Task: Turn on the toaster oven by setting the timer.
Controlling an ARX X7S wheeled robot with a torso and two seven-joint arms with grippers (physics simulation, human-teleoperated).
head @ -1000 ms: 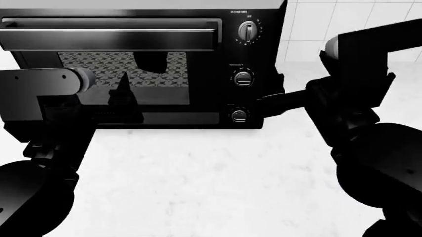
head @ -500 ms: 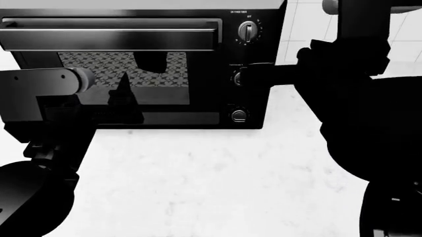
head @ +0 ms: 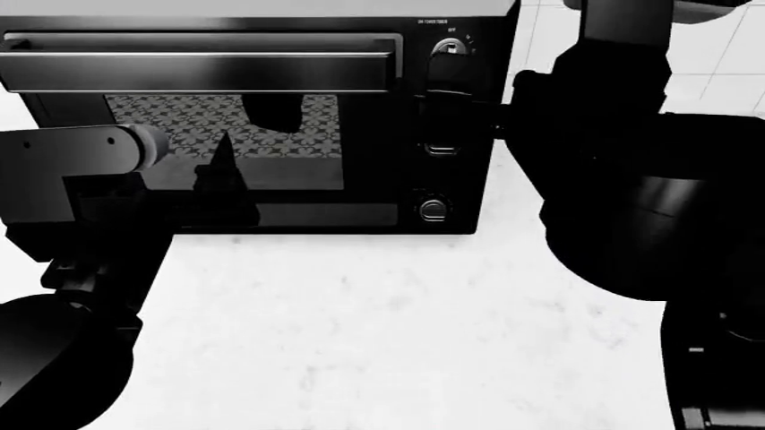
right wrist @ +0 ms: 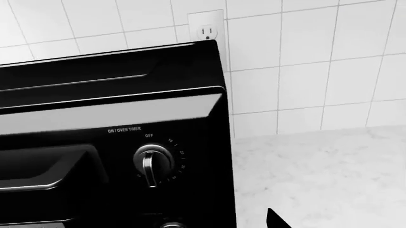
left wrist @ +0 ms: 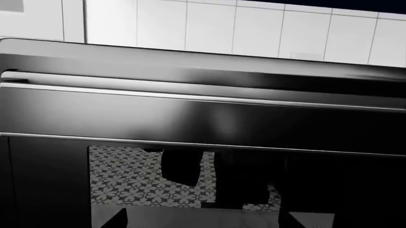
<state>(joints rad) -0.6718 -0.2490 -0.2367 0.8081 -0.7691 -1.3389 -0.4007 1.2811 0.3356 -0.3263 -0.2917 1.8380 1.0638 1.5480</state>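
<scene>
The timer knob (right wrist: pixel 153 164) should be approached squarely by the right gripper (head: pixel 452 90); jaw state cannot be told.

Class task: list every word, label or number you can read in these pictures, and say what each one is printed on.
"ON / OVEN TIMER": on the toaster oven, above its top knob.
"OFF": just above that top knob.
Dial numbers around the top knob: too small to read.
Labels over the two lower knobs in the head view: too blurred to read.

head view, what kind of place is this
Most likely a kitchen counter: a toaster oven stands on a pale marble-like worktop, against a white tiled wall with a power outlet.
</scene>
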